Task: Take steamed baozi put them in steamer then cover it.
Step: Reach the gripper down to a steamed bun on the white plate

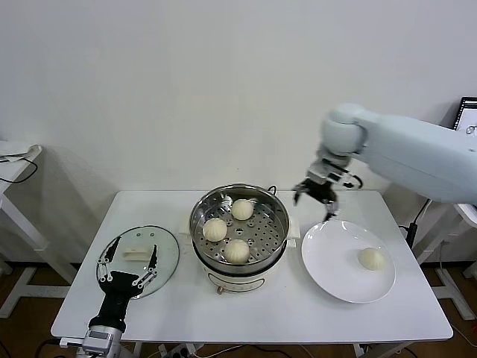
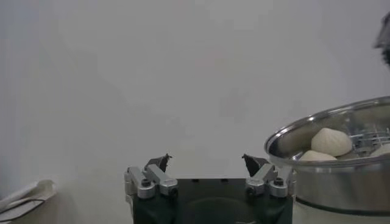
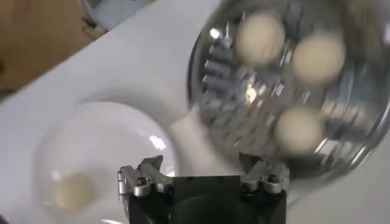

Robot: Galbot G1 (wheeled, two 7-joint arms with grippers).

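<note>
At the table's left front corner the left gripper waits with fingers spread wide, empty, over the cover, whose near half it hides. In the middle the steamer holds three steamed baozi on its perforated tray. Above the gap between steamer and white plate hangs the right gripper, fingers apart and empty. One baozi remains on the plate.
</note>
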